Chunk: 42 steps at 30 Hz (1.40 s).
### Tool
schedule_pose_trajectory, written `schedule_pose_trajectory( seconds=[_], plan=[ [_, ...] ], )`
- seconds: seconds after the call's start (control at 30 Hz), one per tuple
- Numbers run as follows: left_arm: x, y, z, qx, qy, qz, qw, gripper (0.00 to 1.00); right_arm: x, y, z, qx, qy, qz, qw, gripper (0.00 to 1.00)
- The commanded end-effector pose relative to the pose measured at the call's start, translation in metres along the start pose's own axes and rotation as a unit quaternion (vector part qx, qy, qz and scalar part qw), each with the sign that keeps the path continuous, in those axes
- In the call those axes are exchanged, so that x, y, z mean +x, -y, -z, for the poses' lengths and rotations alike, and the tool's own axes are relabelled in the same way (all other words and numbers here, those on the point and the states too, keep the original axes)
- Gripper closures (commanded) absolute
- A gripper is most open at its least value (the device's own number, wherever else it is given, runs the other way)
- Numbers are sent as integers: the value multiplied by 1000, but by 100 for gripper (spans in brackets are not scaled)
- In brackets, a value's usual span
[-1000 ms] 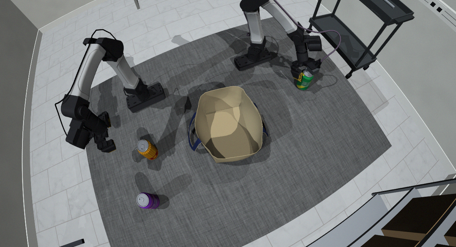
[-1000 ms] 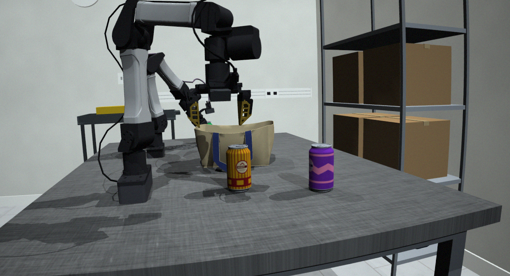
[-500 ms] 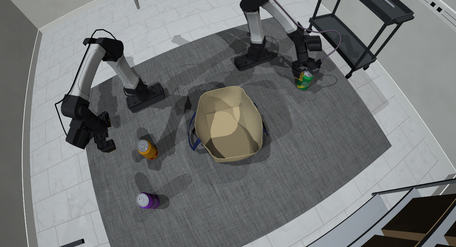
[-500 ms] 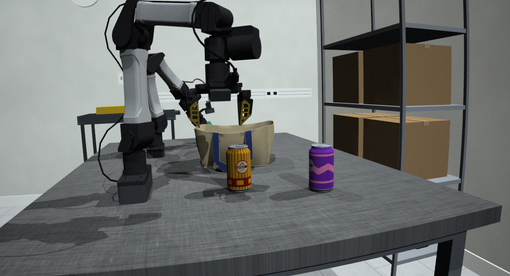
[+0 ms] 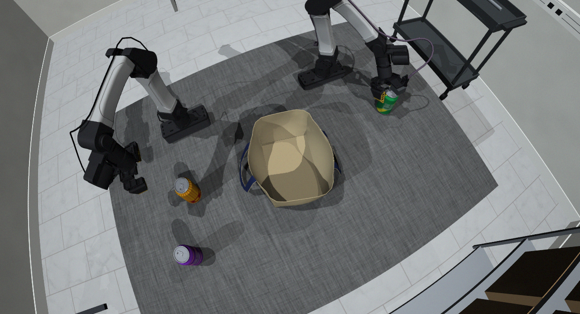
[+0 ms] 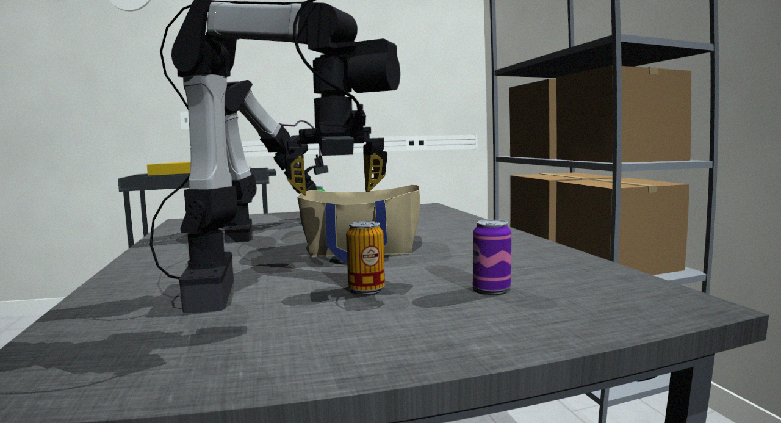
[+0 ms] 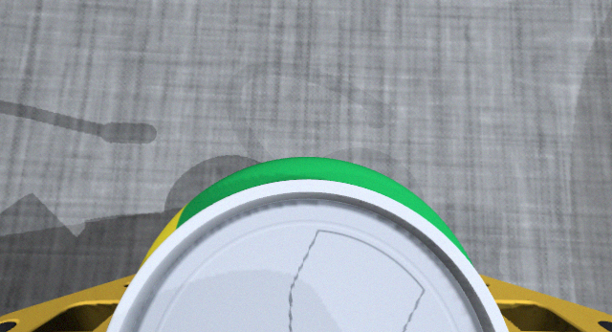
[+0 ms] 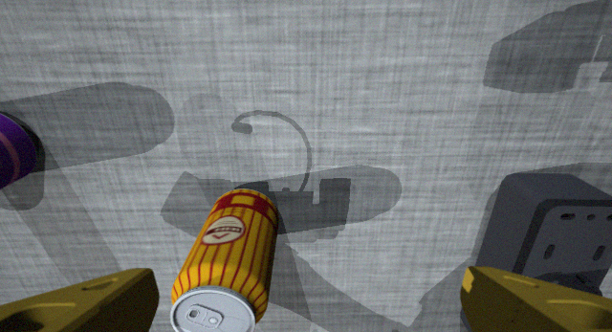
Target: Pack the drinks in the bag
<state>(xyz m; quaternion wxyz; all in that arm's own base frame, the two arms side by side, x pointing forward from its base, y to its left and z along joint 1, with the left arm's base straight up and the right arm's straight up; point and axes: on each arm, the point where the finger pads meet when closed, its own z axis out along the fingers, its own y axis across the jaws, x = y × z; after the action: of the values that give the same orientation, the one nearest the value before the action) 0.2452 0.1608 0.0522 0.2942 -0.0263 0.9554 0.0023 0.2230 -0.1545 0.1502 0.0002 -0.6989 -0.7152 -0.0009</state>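
You're bringing the left gripper (image 5: 390,95) (image 6: 308,184) (image 7: 306,277) around the upright green can (image 5: 386,104) (image 6: 320,188) (image 7: 311,166), its jaws flanking the sides, though you can't quite tell whether they're clamping. You should be centring and squeezing evenly before lifting toward the standing bag (image 5: 252,150) (image 6: 401,229); the right gripper (image 5: 142,169) (image 6: 336,191) (image 8: 309,280) is holding its jaws wide apart.

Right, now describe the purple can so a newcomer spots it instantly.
On the dark table, find the tan bag. Two cans stand upright on the side with the blue strap. Yours is purple with a pink zigzag; its neighbour is orange.
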Motion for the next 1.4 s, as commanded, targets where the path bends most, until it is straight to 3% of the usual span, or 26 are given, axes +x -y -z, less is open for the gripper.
schedule_pose_trajectory(
  seconds=[0.0,0.27,0.33,0.47,0.77,1.37],
  plan=[
    [-24,-2,20,-7,23,-8,1000,33,-7,-6,16,-28,27,-2,999,0],
    [-48,-9,43,-13,31,-16,999,33,-7,-6,16,-28,27,-2,999,0],
    [-59,-19,46,-35,57,-24,997,33,-7,-6,16,-28,27,-2,999,0],
    [-53,-13,52,-23,41,-16,999,33,-7,-6,16,-28,27,-2,999,0],
    [-75,-19,70,-43,70,-32,996,33,-7,-6,16,-28,27,-2,999,0],
    [-63,-14,62,-39,65,-28,997,33,-7,-6,16,-28,27,-2,999,0]
  ],
)
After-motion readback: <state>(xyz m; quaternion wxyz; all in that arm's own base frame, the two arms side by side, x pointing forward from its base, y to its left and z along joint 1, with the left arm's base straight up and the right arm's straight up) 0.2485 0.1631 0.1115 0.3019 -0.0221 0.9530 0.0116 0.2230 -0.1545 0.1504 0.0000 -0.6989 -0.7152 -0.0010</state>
